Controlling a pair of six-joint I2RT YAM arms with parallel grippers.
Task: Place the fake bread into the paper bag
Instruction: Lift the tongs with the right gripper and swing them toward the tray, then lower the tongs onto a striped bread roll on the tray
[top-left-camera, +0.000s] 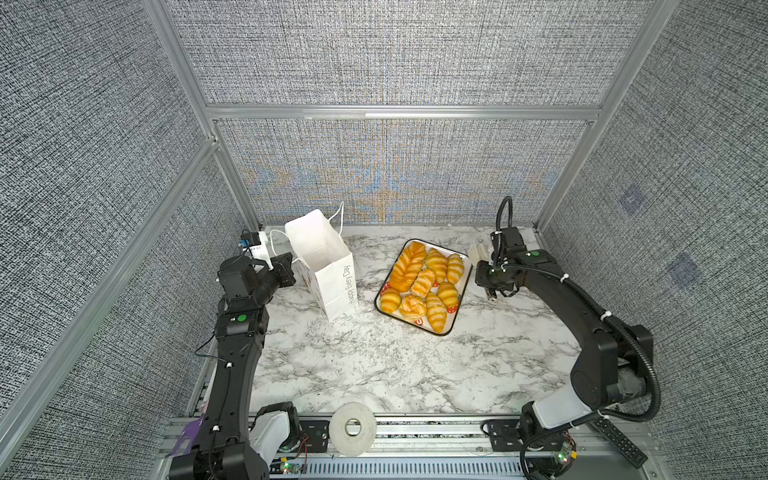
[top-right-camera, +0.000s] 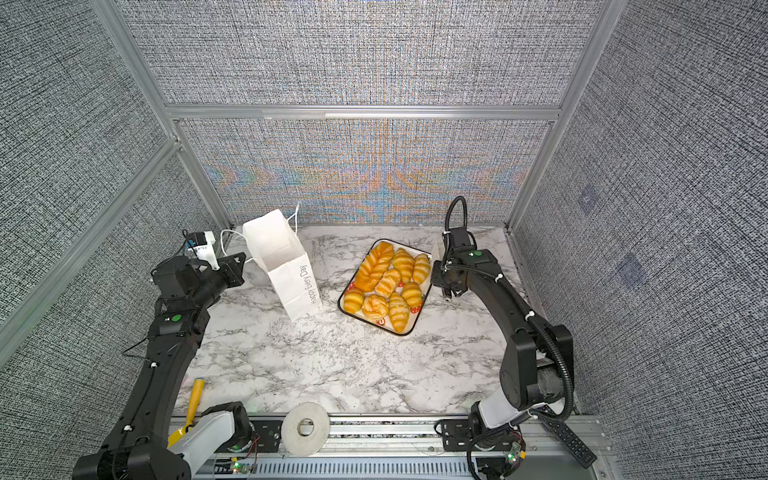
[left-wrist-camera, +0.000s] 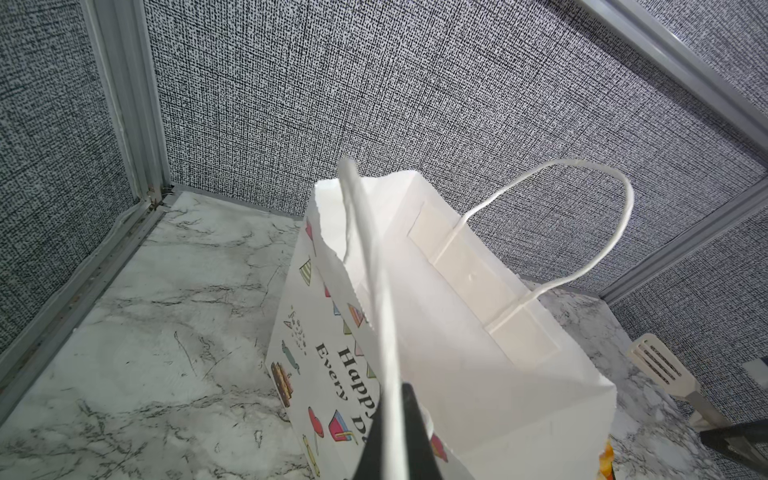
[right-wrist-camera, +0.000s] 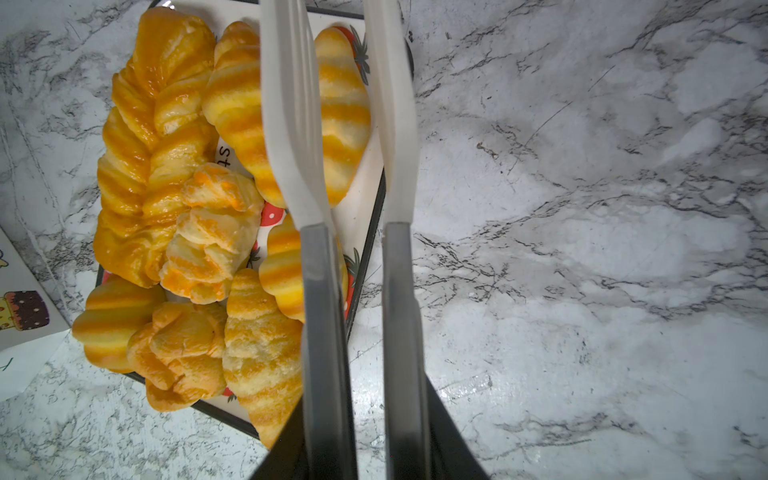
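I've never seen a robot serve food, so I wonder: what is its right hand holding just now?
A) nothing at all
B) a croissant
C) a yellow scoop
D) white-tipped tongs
D: in the right wrist view the right hand clasps the grey handles of white-tipped tongs, whose tips stand apart.

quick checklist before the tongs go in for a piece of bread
1. paper bag upright, mouth open: ok
2. left pincer shut on the cord handle: ok
3. right pincer gripping the tongs: ok
4. tongs spread and empty: ok
5. tongs centred over a piece of fake bread: not ok, they straddle the tray rim
6. height of tongs above the bread: cannot tell
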